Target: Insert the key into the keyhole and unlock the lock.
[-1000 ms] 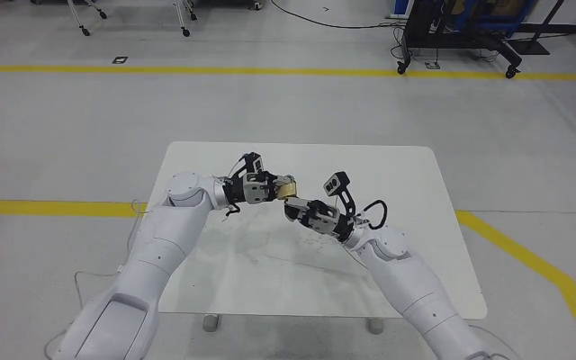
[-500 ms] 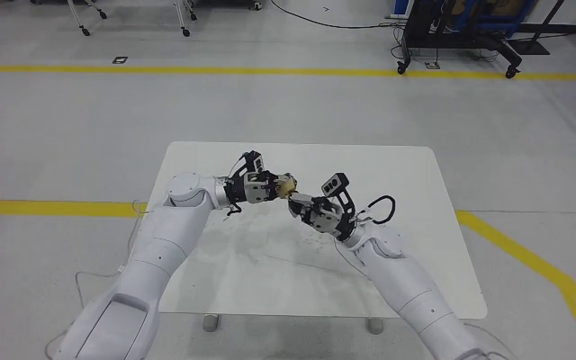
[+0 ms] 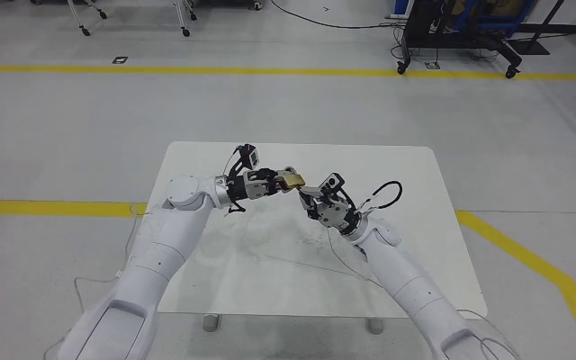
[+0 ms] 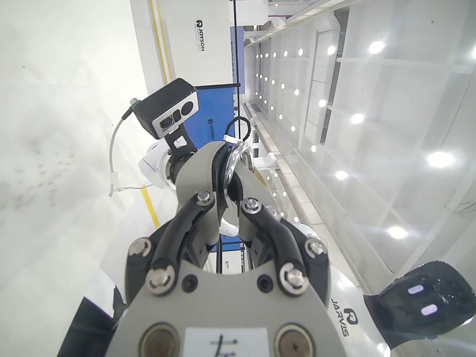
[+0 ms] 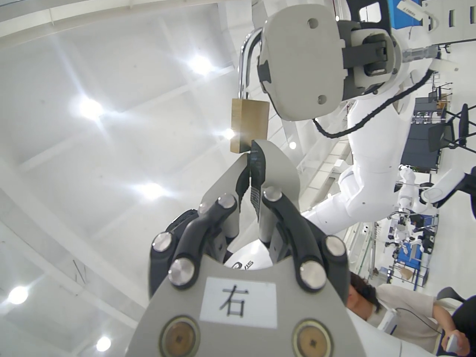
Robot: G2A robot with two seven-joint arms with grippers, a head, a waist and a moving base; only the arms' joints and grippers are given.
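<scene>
Since one second ago, both arms have shifted toward the far side of the tabletop (image 3: 405, 171), and the right arm is stretched further toward the lock (image 3: 292, 181).

The left fingers (image 4: 197, 172) are clamped on the steel loop of the lock (image 5: 249, 126), so the brass body hangs free in the air above the tabletop. The right fingers (image 5: 277, 172) are pressed together, and their tips touch the end face of the lock. I judge that they pinch the key, but it is hidden between the pads.

The lock is held only by its loop, so a push or twist from the key can swing or turn the body instead of opening it. A tilted key can also jam or slip in the pads.

Count: one lock, one key as I judge, one tabletop.
</scene>
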